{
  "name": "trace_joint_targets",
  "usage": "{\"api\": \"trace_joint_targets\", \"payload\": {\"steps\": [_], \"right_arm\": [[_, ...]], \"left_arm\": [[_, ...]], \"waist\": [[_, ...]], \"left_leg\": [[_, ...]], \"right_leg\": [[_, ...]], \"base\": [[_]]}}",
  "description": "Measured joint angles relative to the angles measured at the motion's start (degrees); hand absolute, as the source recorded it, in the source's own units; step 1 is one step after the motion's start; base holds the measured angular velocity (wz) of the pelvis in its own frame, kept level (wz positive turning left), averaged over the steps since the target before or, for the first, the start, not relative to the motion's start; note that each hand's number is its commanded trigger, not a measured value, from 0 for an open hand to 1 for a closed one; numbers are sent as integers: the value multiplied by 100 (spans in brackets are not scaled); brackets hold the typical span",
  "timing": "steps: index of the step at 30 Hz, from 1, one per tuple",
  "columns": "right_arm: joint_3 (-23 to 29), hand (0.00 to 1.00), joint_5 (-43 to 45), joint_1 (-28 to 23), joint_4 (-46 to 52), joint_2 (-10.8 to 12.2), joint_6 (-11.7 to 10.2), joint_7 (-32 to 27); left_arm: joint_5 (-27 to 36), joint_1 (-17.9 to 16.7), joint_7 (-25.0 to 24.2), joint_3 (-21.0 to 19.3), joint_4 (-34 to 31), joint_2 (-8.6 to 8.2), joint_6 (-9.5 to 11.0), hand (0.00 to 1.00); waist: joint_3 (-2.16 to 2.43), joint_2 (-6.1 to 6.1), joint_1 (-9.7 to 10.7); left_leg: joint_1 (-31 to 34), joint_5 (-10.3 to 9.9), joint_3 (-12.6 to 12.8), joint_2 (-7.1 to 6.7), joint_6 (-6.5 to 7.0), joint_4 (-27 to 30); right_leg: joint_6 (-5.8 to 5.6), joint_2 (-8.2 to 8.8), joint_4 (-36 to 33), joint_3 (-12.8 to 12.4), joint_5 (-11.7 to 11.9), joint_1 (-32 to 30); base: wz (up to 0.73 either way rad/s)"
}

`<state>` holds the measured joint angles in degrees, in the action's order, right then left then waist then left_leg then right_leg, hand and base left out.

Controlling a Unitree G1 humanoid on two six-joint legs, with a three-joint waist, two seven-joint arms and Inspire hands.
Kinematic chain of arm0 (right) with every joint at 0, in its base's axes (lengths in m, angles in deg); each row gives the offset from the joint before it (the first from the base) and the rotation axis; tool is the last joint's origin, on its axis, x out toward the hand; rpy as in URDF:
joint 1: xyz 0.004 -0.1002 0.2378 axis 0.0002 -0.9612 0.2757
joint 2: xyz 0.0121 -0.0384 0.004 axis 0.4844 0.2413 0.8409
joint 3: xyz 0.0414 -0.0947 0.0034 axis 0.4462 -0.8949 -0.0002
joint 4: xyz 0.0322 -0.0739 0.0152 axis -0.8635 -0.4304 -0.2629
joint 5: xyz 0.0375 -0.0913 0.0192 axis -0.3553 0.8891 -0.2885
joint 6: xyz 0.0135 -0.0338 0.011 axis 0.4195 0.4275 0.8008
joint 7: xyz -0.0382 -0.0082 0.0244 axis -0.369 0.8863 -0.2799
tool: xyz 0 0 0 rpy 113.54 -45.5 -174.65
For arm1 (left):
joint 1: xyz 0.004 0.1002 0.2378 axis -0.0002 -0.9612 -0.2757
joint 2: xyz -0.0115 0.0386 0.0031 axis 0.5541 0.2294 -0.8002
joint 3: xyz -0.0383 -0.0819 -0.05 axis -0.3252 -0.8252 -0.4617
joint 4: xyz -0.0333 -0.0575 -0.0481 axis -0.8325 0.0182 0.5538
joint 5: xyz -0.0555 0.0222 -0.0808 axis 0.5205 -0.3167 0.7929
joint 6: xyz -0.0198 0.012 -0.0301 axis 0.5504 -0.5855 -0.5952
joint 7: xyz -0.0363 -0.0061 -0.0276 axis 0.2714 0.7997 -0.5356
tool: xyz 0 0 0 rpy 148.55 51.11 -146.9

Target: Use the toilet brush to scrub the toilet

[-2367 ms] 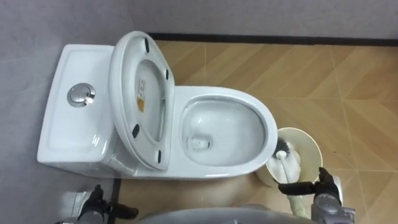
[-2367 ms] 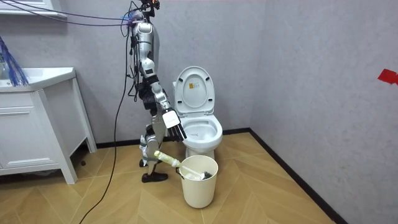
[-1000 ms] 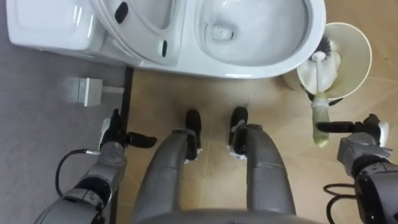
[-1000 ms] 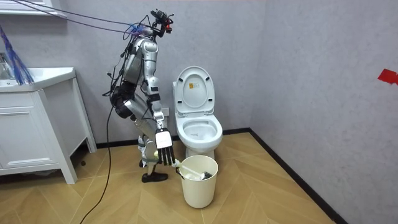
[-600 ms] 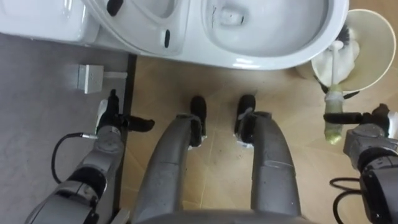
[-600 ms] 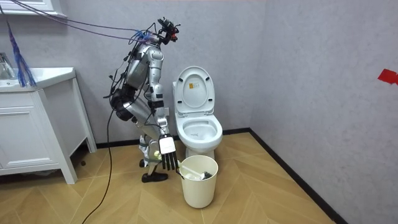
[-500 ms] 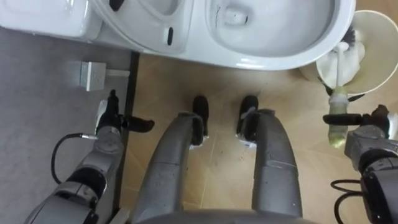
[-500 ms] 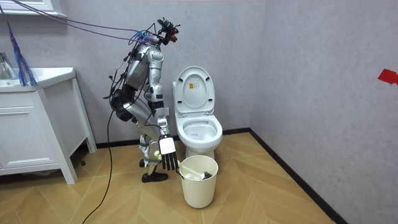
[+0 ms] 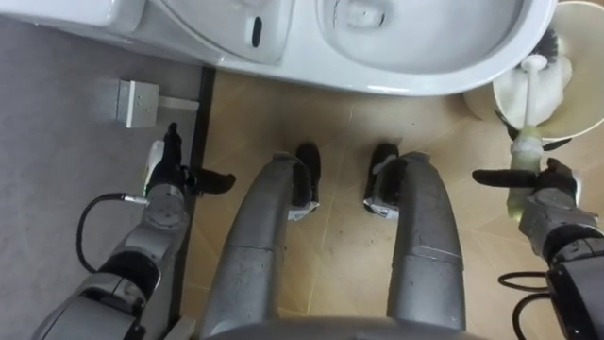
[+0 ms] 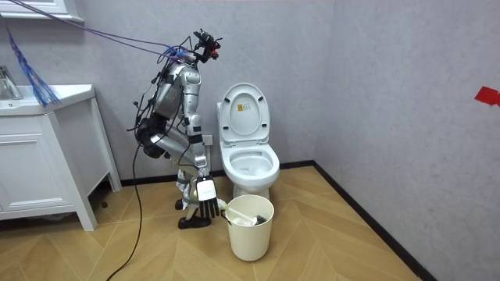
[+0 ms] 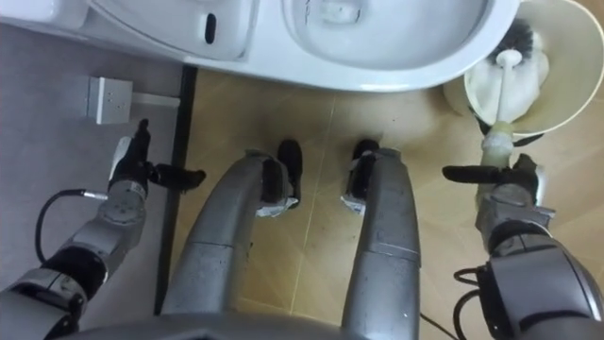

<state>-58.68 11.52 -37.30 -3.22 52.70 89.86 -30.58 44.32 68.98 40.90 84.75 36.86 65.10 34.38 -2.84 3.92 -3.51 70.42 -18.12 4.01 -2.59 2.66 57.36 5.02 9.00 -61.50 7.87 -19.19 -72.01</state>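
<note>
The white toilet stands with its seat lifted; its bowl rim runs along the top of the eye views. To my right is a cream bucket holding the toilet brush. The brush's head lies inside and its yellow-green handle leans out over the rim toward me. My right hand hangs right at the handle's end, fingers straight and thumb pointing left, open. My left hand hangs open over the dark skirting strip, holding nothing. I stand bent forward beside the toilet.
A small white box with a cord sits by the grey wall, left of my feet. A dark skirting strip divides wall from wooden floor. A white cabinet stands at the room view's left.
I have bent further forward, so the eye views now look down at my legs and feet. My right hand has dropped lower beside the bucket, near the brush handle.
</note>
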Motion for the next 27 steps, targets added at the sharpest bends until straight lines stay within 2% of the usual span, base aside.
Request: {"api": "trace_joint_targets", "payload": {"steps": [6, 7, 8, 9, 12, 16, 27], "right_arm": [[-172, 0, -132, -15, -38, -25, 1, 267], [-178, 10, -166, -16, -46, -27, 1, 285], [-193, 74, -228, -17, -59, -35, 5, 324], [-233, 100, -357, -21, -61, -60, 5, 371], [-383, 100, -635, -39, -63, -165, 14, 482], [-395, 100, -688, -46, -66, -189, 44, 522], [-438, 100, -1145, -109, -207, -160, 48, 530]], "left_arm": [[6, -9, -106, 0, 4, 8, -11, 0], [5, -15, -113, 0, -1, 14, -14, 0], [4, -48, -137, 0, -26, 42, -18, 0], [5, -128, -169, 2, -119, 91, -34, 0], [5, -253, -172, 3, -243, 156, -71, 0], [5, -315, -171, 3, -254, 221, -146, 0], [116, -425, -150, 45, -219, 226, -196, 0]], "waist": [[-4, 6, -10], [-4, 6, -12], [-3, 8, -26], [-2, 23, -24], [-1, 52, -34], [1, 55, -53], [2, 57, -164]], "left_leg": [[40, -17, 8, -5, -18, 37], [41, -23, 8, -5, -21, 43], [45, -38, 3, -5, -32, 70], [61, -63, -13, -2, -48, 120], [113, -98, -22, -2, -55, 194], [141, -130, -23, -1, -57, 270], [178, -210, -99, 23, -142, 431]], "right_leg": [[35, -5, -76, -1, -22, -56], [40, -6, -84, -2, -29, -59], [45, -9, -111, -1, -48, -63], [50, -24, -146, 1, -72, -71], [59, -30, -215, -3, -113, -123], [86, -23, -313, -9, -170, -161], [147, -19, -455, 54, -256, -161]], "base": [[2], [0], [0], [0], [0], [0], [0]]}}
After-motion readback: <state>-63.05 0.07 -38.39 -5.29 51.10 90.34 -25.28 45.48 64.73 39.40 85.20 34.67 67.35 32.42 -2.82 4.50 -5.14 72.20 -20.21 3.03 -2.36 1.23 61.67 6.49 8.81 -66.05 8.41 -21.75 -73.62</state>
